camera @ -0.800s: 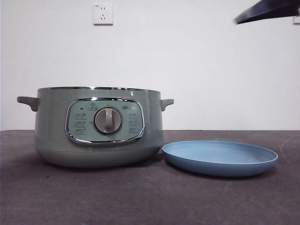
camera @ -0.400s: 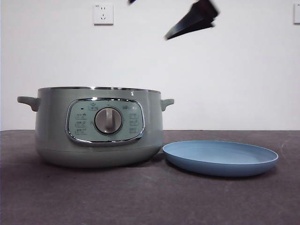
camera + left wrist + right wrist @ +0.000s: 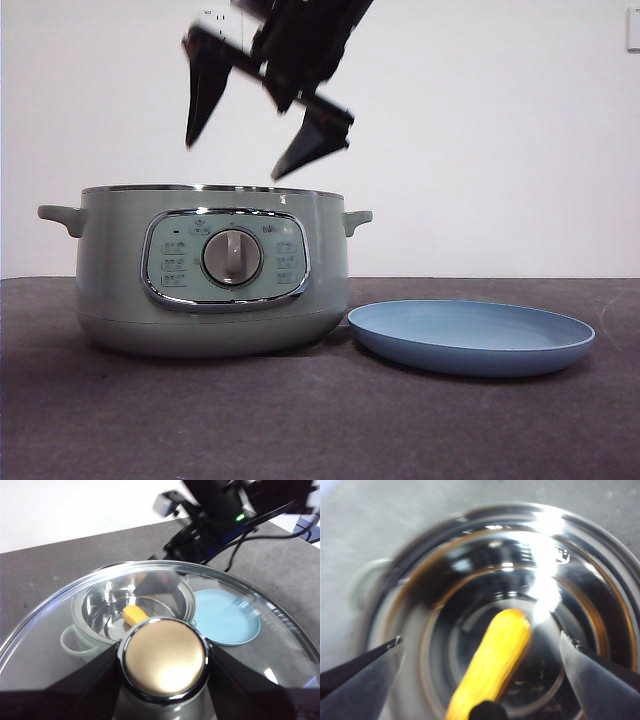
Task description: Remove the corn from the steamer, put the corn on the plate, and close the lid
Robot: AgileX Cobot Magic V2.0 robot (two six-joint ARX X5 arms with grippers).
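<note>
Yellow-orange against bright steel, the corn [image 3: 490, 665] lies loose on the floor of the open steamer [image 3: 212, 270], a pale sage-green electric pot with a chrome-framed panel and a silver dial [image 3: 231, 257], standing on a dark worktop [image 3: 320, 420]. Nothing grips the cob.

The right hand [image 3: 262, 128] hangs directly over the pot's mouth with its two black jaws spread wide and empty. In its own wrist view the jaws frame the pot's interior with the corn lying between them, well below. That picture is blurred.

The left hand [image 3: 162, 680] waits off to the side and higher. Its jaws are closed on the knob [image 3: 164, 658] of the glass lid [image 3: 270, 615], holding it clear of the pot. Through the glass, the pot, the corn and the plate show beneath.

The light-blue plate [image 3: 470, 338] sits empty just beside the steamer, its rim nearly touching the pot's base.

Judging from this, the pick is the risky step. The cob is rounded and ridged and rests on slick metal, so jaws closing off-centre or along its length could squeeze it out and send it rolling against the wall. Wide jaws coming down slightly askew could also clip the chrome rim. A shallow grip might let the corn drop while it is lifted over the rim toward the plate.
</note>
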